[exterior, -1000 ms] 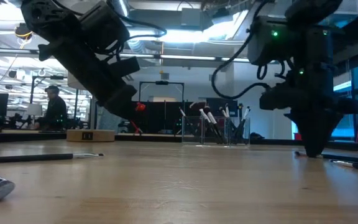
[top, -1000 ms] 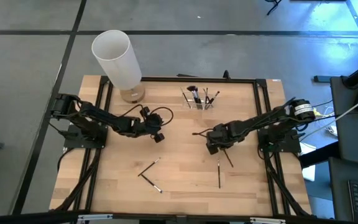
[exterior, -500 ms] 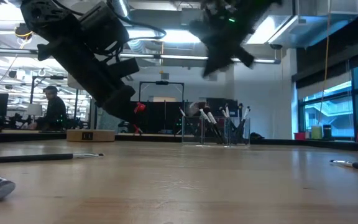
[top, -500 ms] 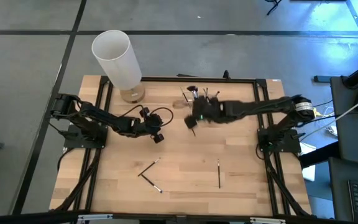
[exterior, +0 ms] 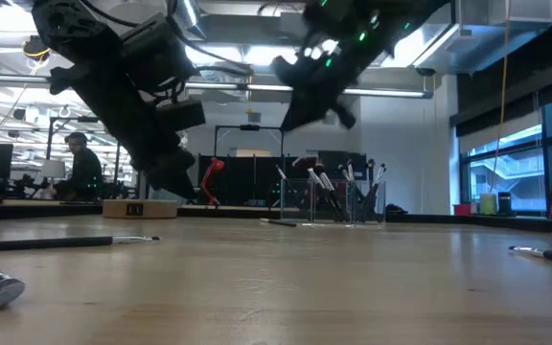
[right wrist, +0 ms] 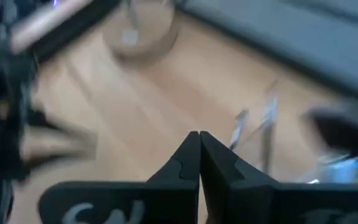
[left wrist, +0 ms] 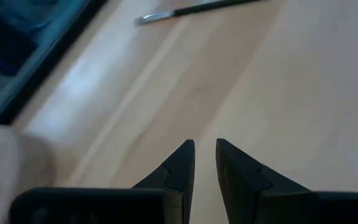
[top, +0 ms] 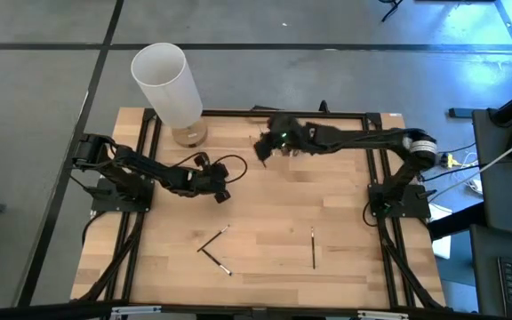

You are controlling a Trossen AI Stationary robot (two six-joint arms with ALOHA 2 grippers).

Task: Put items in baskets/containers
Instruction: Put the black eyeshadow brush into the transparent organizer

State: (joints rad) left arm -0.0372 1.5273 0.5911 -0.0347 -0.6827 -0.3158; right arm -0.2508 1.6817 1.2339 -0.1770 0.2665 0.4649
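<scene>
No writing can be read. From above, the right hand (top: 262,148) hangs over the far middle of the desk (top: 265,258), just left of the clear organizer (top: 288,142); its own camera shows the fingers clenched on nothing. The low view shows brushes (exterior: 322,184) upright in that organizer. The left hand (top: 223,190) waits left of centre, fingers slightly apart, empty. Loose brushes (top: 213,249) lie on the near desk.

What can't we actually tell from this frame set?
- Whether the shut right gripper holds a brush: wrist view is motion-blurred, high view too small.
- Clear organizer: the right arm covers it in the high view; compartments unreadable in the low view.
- Brush count in the organizer: too small.
</scene>
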